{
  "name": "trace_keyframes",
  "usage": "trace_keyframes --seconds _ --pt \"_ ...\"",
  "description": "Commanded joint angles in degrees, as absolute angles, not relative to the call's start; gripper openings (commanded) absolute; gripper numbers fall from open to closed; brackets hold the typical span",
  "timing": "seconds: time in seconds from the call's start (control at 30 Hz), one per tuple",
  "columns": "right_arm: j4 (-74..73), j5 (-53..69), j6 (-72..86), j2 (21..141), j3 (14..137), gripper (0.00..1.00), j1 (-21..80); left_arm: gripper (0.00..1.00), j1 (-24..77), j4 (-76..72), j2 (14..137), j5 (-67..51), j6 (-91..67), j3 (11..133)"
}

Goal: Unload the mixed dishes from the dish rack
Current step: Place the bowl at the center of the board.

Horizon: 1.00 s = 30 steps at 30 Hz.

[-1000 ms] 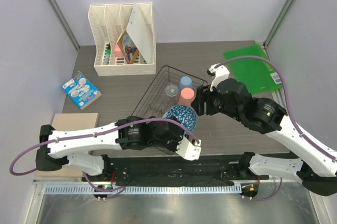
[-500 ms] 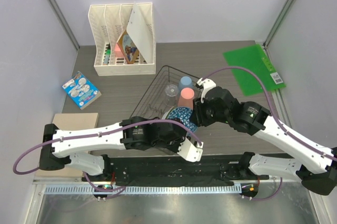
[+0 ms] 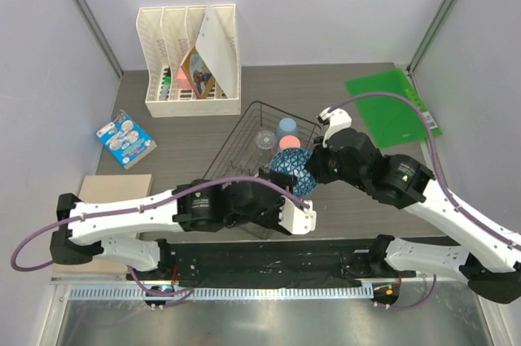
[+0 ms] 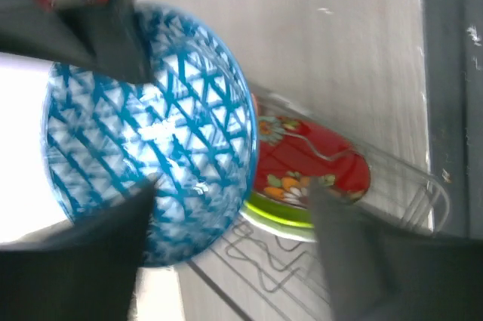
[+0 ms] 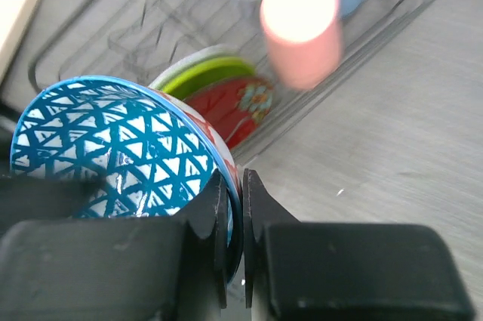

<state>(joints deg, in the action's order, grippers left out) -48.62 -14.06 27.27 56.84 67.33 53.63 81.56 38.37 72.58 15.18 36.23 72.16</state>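
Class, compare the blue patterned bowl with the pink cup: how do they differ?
The blue patterned bowl carries a triangle lattice; the pink cup is plain. The bowl is wide and tilted; the cup is narrow and upright. The right gripper pinches the bowl's rim; the cup stands ungripped in the dish rack. Both are round.

No word, brand or number can be read in any view. The green folder (image 3: 389,110) on the table (image 3: 309,85) carries a small white label (image 3: 429,120) at its right edge. It is possibly a barcode, but too small to make out. The blue packet (image 3: 126,139) and the picture book (image 3: 198,76) show printing, though only as coloured blur.
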Motion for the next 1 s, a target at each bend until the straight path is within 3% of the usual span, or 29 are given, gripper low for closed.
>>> trace_keyframes --seconds 0.0,0.2,0.3,0.47,0.57,0.7,0.97 --pt "-48.69 -25.3 26.9 56.34 77.68 0.01 53.35 1.0 81.12 30.85 68.38 25.74 32.96 74.53" --pt "-47.38 -32.87 25.49 60.46 86.92 0.01 48.7 1.0 80.77 27.34 66.36 33.9 27.7 74.09" --pt "-43.17 -27.37 25.4 64.06 87.98 0.01 40.72 1.0 78.93 26.28 66.09 39.44 20.5 74.53" --pt "-34.48 -15.13 29.78 74.67 88.68 0.01 22.81 1.0 69.81 36.9 67.76 40.34 2.76 82.69" --pt "-32.53 -15.9 32.85 82.24 93.33 0.01 17.94 1.0 66.72 42.97 68.38 41.74 -7.27 85.07" --pt "-25.67 -14.59 38.3 93.84 95.62 0.01 9.6 1.0 66.45 44.74 64.96 44.64 -17.29 81.49" --pt "-24.01 -18.12 34.98 109.85 101.69 0.01 6.16 1.0 66.01 38.77 50.72 47.55 -24.96 69.18"
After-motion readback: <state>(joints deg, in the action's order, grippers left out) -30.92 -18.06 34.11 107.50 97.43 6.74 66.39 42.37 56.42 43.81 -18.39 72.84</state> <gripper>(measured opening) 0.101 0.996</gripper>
